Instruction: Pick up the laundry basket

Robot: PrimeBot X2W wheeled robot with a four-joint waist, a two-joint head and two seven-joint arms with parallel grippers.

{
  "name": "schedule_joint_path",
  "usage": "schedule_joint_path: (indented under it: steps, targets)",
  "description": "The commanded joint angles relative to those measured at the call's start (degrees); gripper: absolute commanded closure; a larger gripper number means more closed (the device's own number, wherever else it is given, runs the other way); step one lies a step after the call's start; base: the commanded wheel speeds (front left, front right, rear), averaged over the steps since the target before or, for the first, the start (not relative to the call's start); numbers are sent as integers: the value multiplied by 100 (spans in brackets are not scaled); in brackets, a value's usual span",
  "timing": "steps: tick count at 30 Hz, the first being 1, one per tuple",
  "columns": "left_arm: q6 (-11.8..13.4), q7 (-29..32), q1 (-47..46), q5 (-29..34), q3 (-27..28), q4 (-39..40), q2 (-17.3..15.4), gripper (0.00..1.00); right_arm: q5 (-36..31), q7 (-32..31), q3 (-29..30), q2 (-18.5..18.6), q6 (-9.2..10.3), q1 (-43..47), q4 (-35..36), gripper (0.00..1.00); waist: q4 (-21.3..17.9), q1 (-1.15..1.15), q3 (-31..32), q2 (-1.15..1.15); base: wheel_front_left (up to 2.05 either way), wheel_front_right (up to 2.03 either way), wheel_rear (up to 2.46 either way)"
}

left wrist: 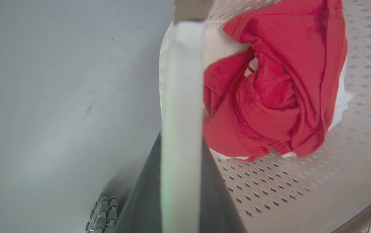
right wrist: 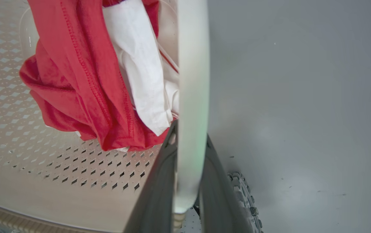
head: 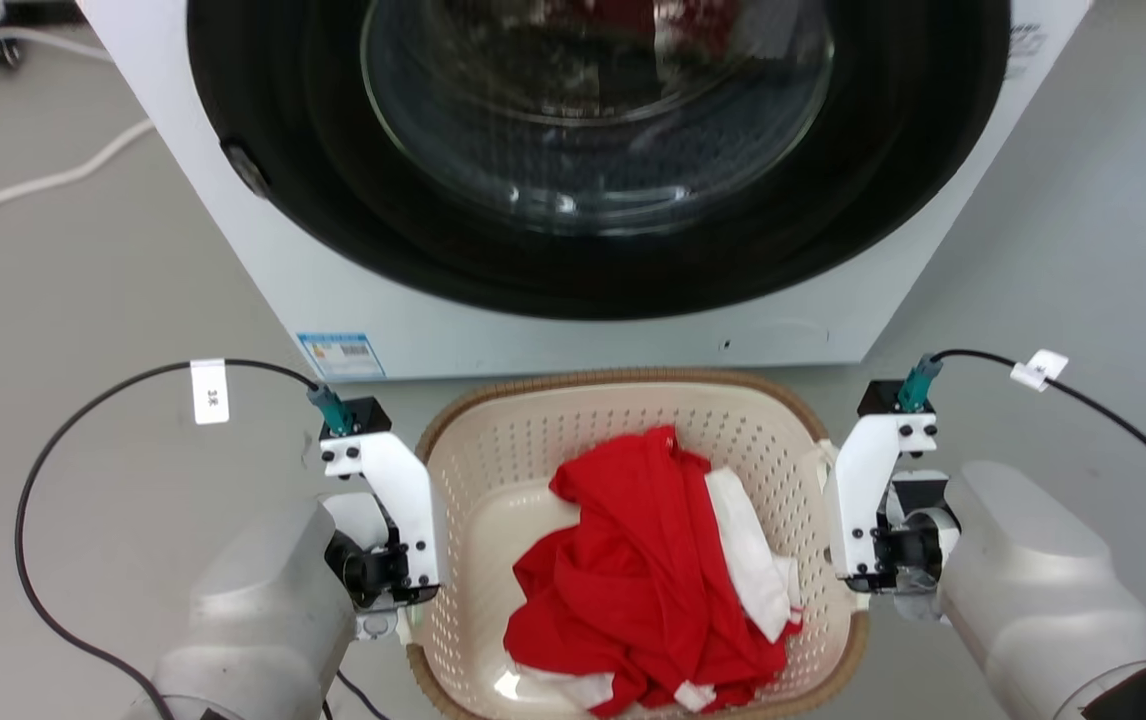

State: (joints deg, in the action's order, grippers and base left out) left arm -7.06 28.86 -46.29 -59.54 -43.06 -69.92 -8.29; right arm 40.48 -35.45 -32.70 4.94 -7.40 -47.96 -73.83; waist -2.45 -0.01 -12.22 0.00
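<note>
The rounded-rectangular cream plastic laundry basket [head: 493, 460] is on the near side of the large white front-loading washing machine [head: 573, 345], just before its dark round door [head: 263, 100], and between the two arms. Its walls are full of small holes, and its rim [head: 623, 378] is brown with a woven look. Inside lies a crumpled red garment [head: 633, 580] together with some white cloth [head: 748, 550].

The left gripper [left wrist: 182, 139] grasps the basket's left white handle [left wrist: 182, 81]: one dark finger lies at each side of the handle, close against it. The right gripper [right wrist: 190, 136] holds the right white handle [right wrist: 193, 64] in the same way.

Grey floor [head: 83, 300] lies around the basket; whether the bottom of the basket touches it, I cannot tell.
</note>
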Motion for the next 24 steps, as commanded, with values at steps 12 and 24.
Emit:
schedule_joint_path:
  steps: [12, 24]
  targets:
    - [-75, 400, 422, -283, -151, 17, 166, 100, 120, -691, 121, -46, -16, 498, 4, 100, -56, 1, 944, 0, 0, 0, 0]
    - [-75, 398, 829, -417, -289, 34, 233, 100, -41, -877, 254, -61, -16, 771, 8, 100, -77, 1, 1261, 0, 0, 0, 0]
